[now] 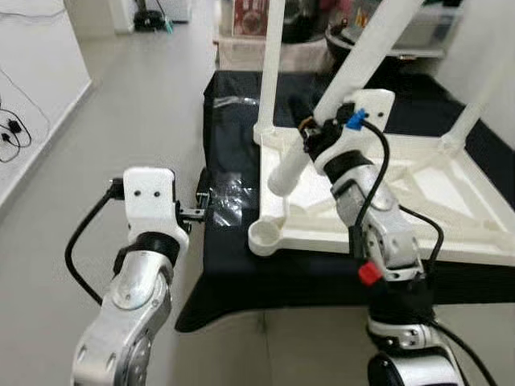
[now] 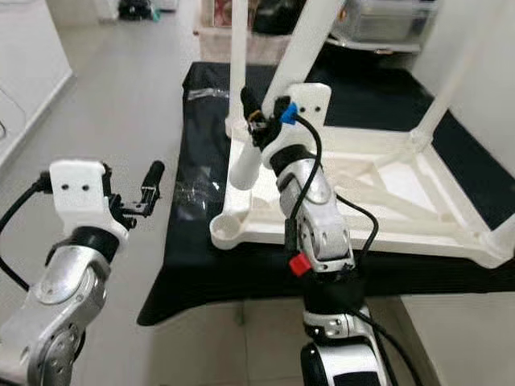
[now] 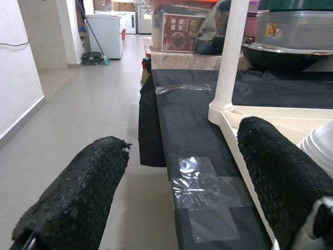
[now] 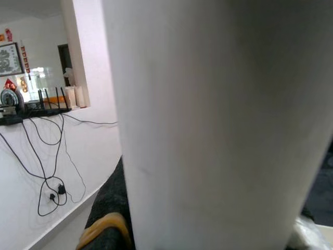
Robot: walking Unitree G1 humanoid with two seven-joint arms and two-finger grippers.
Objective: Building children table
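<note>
We hold our left gripper [image 2: 143,193], jaws spread and empty, near left of the empty corner socket [image 1: 265,236]. Farther in, our right gripper [image 1: 310,133] pinches the loose leg [image 1: 338,88] above the upturned tabletop [image 1: 451,201]. A skewed descent risks missing the socket.

1. The silver left arm is bent forward, its left gripper [image 2: 150,186] held level with the two black fingers [image 3: 78,198] spread apart.
2. The silver right arm reaches up and forward, right gripper [image 1: 304,129] fingers clasped around a white leg.
</note>
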